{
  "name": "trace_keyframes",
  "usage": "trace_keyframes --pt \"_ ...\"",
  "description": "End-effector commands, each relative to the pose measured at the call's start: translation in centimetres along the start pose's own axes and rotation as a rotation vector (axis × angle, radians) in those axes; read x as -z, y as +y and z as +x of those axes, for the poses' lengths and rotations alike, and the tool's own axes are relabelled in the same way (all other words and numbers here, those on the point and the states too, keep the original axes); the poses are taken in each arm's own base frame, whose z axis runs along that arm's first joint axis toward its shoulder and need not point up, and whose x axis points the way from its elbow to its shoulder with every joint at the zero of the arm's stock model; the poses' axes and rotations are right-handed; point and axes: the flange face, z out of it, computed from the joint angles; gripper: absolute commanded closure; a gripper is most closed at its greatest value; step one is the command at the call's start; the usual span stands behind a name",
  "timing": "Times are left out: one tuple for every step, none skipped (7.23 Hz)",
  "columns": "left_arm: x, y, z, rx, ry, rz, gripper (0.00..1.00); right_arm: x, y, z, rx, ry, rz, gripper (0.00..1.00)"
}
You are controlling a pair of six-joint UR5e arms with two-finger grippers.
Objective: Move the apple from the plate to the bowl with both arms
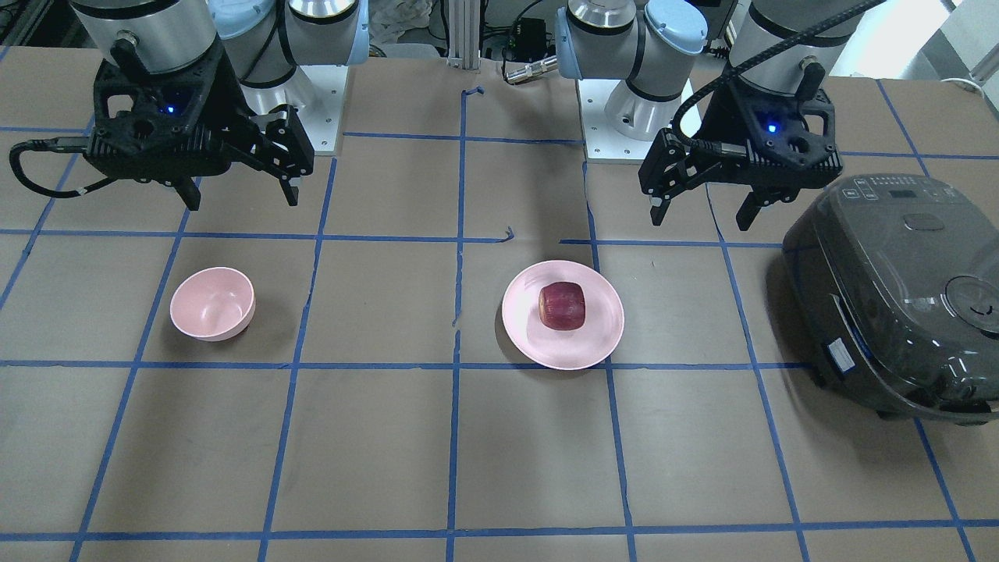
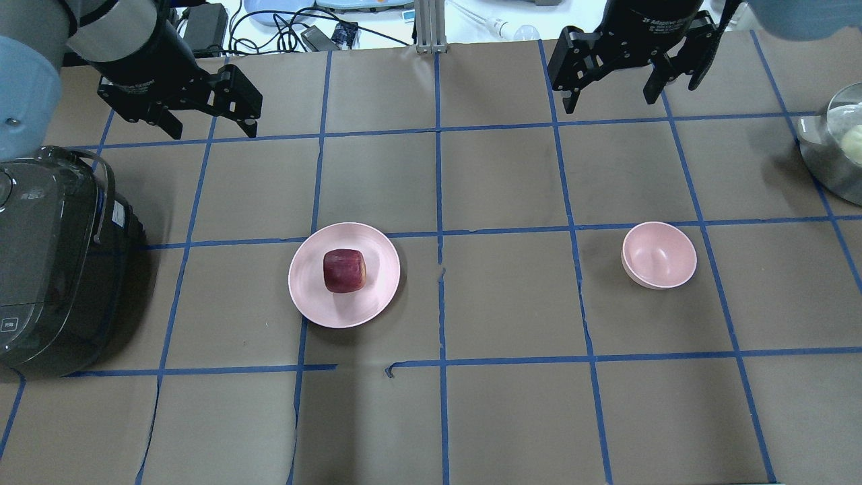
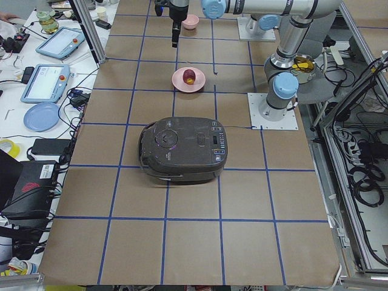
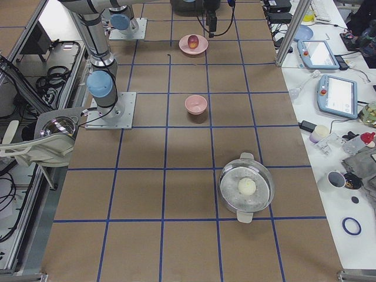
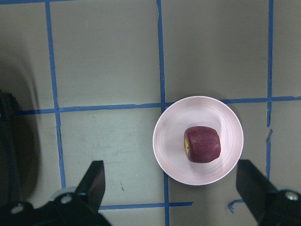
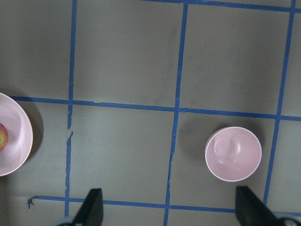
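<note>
First, check the left gripper: its fingers stand spread wide and hold nothing. It hangs above the table, apart from the plate. The right gripper is likewise spread and empty, high over the side of the table where the bowl stands.

Note that the apple rests on the plate, just off its middle, left of the table's centre. The bowl stands upright, well apart to the right.

Use the left wrist view for orientation, since it shows the apple's yellow patch most clearly. The apple lies on its side with the yellow end facing left, toward the rice cooker. Its core axis runs left to right, and it is about as wide as it is long. The overhead and front views show only dark red skin.

The right wrist view shows the whole bowl but only the plate's edge and a sliver of apple. The steel pot at the far right appears in the overhead and right-end views, not the front one.
</note>
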Motion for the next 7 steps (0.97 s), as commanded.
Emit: trace_keyframes --pt "-0.58 -0.21 0.09 -0.004 0.008 -0.008 0.00 0.02 0.01 0.00 0.000 0.000 0.000 0.00" --pt "-0.44 -0.13 -0.01 -0.005 0.004 -0.007 0.00 0.02 0.01 0.00 0.000 0.000 0.000 0.00" --pt "-0.02 0.09 0.13 -0.005 0.009 0.001 0.00 0.02 0.01 0.00 0.000 0.000 0.000 0.00" --pt "-0.09 0.11 0.10 -0.005 0.006 0.000 0.00 0.02 0.01 0.00 0.000 0.000 0.000 0.00" --pt "-0.23 0.28 0.05 0.000 0.000 -0.010 0.00 0.00 0.03 0.00 0.001 0.000 -0.001 0.00" --pt "-0.26 0.21 0.02 0.000 0.005 -0.011 0.00 0.02 0.01 0.00 0.000 0.000 0.000 0.00" --pt "-0.34 0.17 0.06 0.002 0.009 -0.013 0.00 0.02 0.01 0.00 0.000 0.000 0.000 0.00"
